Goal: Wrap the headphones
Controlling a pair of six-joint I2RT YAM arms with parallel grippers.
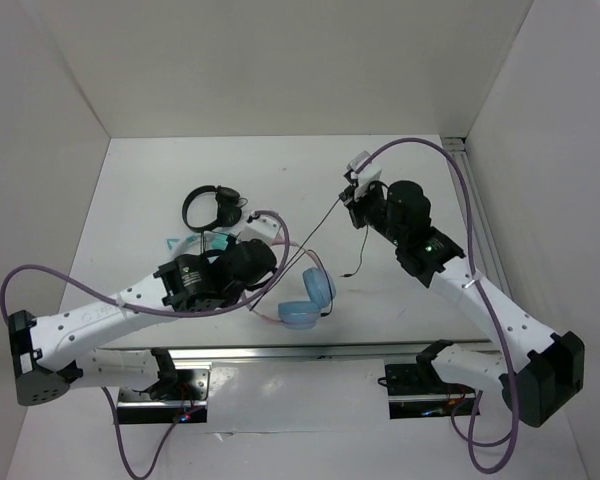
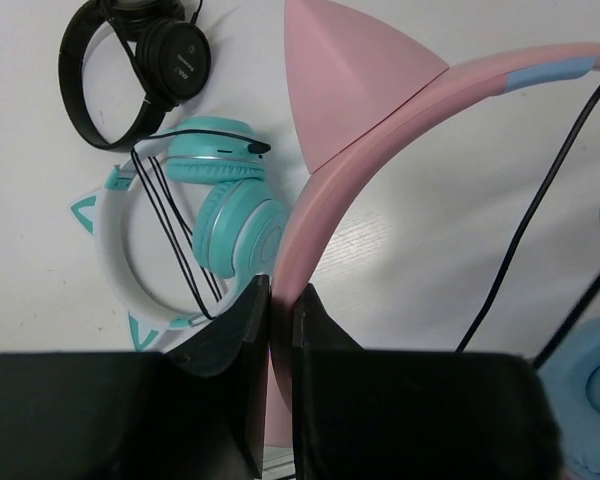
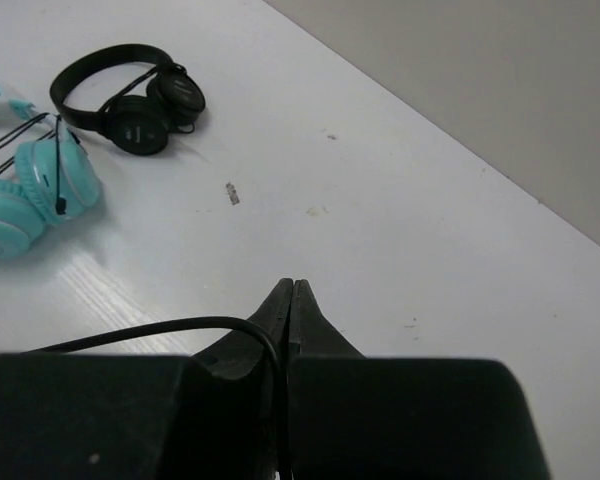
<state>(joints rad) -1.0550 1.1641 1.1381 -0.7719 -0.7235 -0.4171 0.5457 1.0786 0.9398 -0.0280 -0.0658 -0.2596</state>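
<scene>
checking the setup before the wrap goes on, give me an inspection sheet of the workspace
surface: white table, a few small marks
job's things: headphones, blue cups near the front edge
clutter: teal pair and black pair, lying flat at far left
grippers: left gripper shut on the pink band; right gripper shut on the cable
cables: cable runs from the right gripper toward the headphones; purple arm leads loop in the air
surroundings: white walls; metal rail at the front
</scene>
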